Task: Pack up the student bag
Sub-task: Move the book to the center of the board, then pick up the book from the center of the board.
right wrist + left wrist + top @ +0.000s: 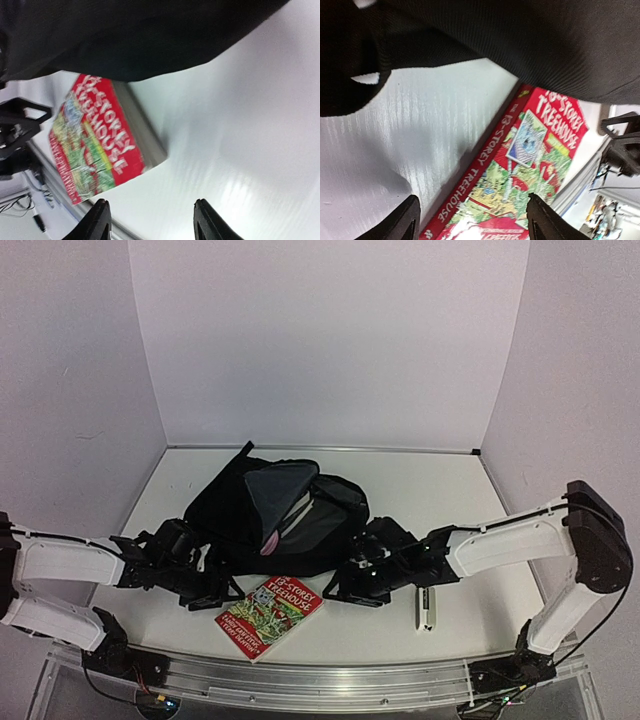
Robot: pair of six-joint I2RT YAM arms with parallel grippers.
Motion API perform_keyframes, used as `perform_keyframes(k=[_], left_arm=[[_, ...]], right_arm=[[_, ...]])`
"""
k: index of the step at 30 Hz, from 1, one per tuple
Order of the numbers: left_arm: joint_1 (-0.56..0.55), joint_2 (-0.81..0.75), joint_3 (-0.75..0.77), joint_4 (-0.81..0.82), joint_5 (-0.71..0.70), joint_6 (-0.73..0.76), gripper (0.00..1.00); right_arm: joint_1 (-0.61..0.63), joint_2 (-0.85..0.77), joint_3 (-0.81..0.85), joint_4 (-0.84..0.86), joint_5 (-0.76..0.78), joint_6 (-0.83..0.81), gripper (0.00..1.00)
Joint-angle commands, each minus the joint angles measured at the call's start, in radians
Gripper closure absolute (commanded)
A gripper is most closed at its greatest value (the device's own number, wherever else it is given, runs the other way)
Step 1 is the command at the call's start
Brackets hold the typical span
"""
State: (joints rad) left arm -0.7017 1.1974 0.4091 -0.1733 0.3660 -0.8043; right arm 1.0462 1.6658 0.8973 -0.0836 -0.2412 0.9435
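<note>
Left gripper (476, 224) and right gripper (152, 222) both hold their jaws apart, empty, flanking the red Treehouse book (520, 165); only the top view shows the student bag (215, 515) gaping mid-table (440, 490), pink item (271, 539) inside

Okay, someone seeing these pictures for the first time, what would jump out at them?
The bright red book lying flat near the front of the table grabs the eye first. Behind it slumps the big black student bag, its top gaping to show grey lining and something pink.
</note>
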Motion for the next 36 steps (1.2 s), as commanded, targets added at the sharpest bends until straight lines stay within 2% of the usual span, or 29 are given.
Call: perform_keyframes(k=[1,5,10,21,26,33,36], left_arm=[[-0.036,0.068,0.066,0.043,0.013,0.047,0.29],[-0.080,0.139,0.100,0.049,0.027,0.068,0.32],[-0.148,0.181,0.123,0.079,0.033,0.080,0.40],[-0.203,0.249,0.161,0.083,0.030,0.091,0.54],[-0.219,0.257,0.176,0.084,0.032,0.111,0.61],[-0.227,0.263,0.185,0.078,0.032,0.124,0.65],[-0.229,0.258,0.189,0.081,0.031,0.129,0.65]], right_arm=[[0.010,-0.006,-0.069,0.234,-0.103,0.132,0.43],[0.022,0.046,-0.060,0.286,-0.105,0.157,0.41],[0.024,0.089,-0.083,0.340,-0.103,0.190,0.41],[0.041,0.194,-0.084,0.478,-0.134,0.243,0.47],[0.055,0.229,-0.078,0.589,-0.148,0.276,0.53],[0.088,0.235,-0.039,0.613,-0.127,0.286,0.58],[0.096,0.263,-0.030,0.619,-0.122,0.290,0.69]])
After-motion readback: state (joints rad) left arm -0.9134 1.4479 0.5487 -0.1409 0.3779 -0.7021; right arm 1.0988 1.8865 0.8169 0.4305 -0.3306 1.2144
